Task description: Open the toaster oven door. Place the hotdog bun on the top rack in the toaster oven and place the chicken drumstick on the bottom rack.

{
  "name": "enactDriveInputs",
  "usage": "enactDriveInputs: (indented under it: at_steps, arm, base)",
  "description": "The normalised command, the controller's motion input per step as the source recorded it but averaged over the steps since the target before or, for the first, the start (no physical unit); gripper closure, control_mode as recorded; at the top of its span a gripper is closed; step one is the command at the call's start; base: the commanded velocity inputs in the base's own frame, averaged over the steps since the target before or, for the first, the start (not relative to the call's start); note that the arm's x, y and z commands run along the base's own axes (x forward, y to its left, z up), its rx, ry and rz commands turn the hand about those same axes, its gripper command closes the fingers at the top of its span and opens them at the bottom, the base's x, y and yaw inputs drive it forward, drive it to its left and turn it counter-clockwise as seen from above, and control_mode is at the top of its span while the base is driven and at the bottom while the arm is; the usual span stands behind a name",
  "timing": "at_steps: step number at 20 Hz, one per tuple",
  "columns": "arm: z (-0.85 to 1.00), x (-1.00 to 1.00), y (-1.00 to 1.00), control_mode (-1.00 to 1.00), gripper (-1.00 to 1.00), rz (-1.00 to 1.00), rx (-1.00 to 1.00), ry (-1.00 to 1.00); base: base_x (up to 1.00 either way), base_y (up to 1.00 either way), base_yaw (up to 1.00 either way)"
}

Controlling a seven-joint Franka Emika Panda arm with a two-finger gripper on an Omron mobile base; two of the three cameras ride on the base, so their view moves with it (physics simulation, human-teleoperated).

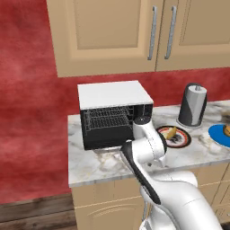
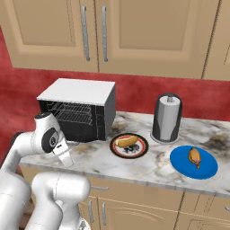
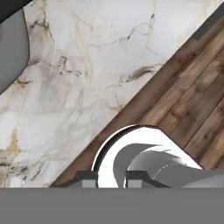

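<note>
The black toaster oven with a white top stands at the counter's left end. Its door hangs partly open, sloping down toward the front. In the hand view the door's grey bar handle shows at the top left. Inside the cavity are the top rack and the bottom rack, both bare. The hotdog bun lies on a black-rimmed plate, and the chicken drumstick on a blue plate. My gripper points down at the counter in front of the door, open and holding nothing.
A grey-black cylindrical paper towel holder stands behind the two plates. The counter's front edge runs just under the hand, with wooden floor beyond it. Wall cabinets hang above the oven.
</note>
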Motion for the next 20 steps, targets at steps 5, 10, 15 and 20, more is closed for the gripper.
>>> enactDriveInputs:
  at_steps: [5, 10, 15, 20]
  arm:
    - [1.00, -0.13, 0.00, -1.00, -1.00, 0.12, 0.00, 0.10]
    - [1.00, 0.17, 0.00, -1.00, -1.00, 0.06, 0.00, 0.07]
    - [0.20, 0.90, 0.13, -1.00, -1.00, 0.12, -0.03, 0.06]
    - [-0.85, 0.98, 0.34, -1.00, -1.00, 0.06, -0.10, 0.40]
  base:
    - [0.00, 0.00, 0.00]
    - [0.00, 0.00, 0.00]
    - [0.00, 0.00, 0.00]
    - [0.00, 0.00, 0.00]
